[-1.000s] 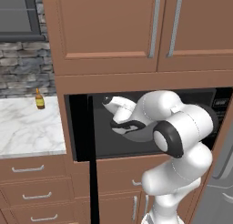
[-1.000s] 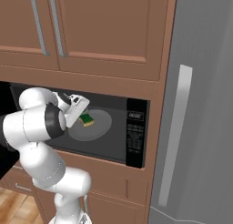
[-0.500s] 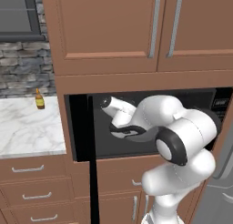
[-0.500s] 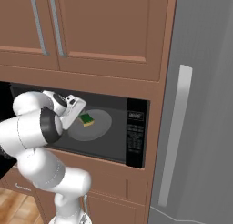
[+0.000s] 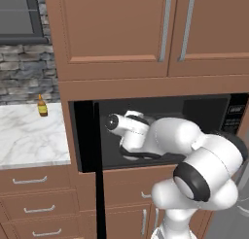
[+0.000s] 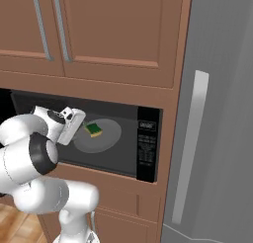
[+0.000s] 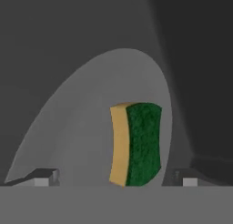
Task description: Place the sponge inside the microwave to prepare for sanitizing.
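The sponge (image 6: 93,129), green on top and yellow underneath, lies on the round grey turntable (image 6: 106,138) inside the open black microwave (image 6: 147,149). In the hand view the sponge (image 7: 136,145) appears on edge, free of the fingers, with the turntable (image 7: 82,123) behind it. My gripper (image 7: 116,178) is open, one fingertip on each side of the sponge and short of it. From the right base view the gripper (image 6: 78,124) sits just left of the sponge, at the microwave's mouth. The left base view has the white hand (image 5: 127,130) inside the cavity.
The microwave door (image 5: 92,155) stands swung open, edge-on at the cavity's left. A small amber bottle (image 5: 42,107) stands on the marble counter (image 5: 26,136) to the left. Wooden cabinets hang above, drawers lie below, and a tall grey fridge (image 6: 217,113) is at the right.
The jaws have spread wider and the hand has drawn back a little from the sponge, which stays on the turntable. The elbow has swung lower and closer to the cameras.
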Controlling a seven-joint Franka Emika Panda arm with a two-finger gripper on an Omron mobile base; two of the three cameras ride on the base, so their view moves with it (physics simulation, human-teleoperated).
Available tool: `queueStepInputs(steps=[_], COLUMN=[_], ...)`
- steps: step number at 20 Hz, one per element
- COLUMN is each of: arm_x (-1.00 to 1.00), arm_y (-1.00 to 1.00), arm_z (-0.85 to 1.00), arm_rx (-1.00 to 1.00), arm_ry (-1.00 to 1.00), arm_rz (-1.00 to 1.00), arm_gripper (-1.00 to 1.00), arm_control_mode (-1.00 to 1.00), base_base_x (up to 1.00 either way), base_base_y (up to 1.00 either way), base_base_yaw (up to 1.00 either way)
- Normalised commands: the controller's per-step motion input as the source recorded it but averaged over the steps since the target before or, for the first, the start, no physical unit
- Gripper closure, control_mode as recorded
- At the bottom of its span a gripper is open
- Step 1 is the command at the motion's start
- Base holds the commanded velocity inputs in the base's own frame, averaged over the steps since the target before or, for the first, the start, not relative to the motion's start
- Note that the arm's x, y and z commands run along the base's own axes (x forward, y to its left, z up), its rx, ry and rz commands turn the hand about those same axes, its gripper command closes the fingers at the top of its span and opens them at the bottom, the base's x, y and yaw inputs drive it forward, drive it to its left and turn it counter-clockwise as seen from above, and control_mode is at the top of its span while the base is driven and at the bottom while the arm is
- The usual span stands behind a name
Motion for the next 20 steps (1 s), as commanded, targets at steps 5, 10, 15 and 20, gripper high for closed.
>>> queueStepInputs(steps=[5, 10, 15, 20], arm_x=[-0.48, -0.45, -0.47, -0.56], arm_y=[-0.02, -0.04, -0.11, -0.25], arm_z=[0.08, 0.34, 0.47, 0.38], arm_rx=[0.03, 0.01, 0.04, 0.15], arm_ry=[-0.09, 0.0, 0.0, 0.0], arm_rz=[0.06, 0.02, 0.01, 0.05], arm_gripper=[-1.0, -1.0, -1.0, -1.0], arm_control_mode=[-1.0, -1.0, -1.0, -1.0], base_base_x=[0.0, 0.0, 0.0, 0.0], base_base_y=[0.0, 0.0, 0.0, 0.0], base_base_yaw=[0.0, 0.0, 0.0, 0.0])
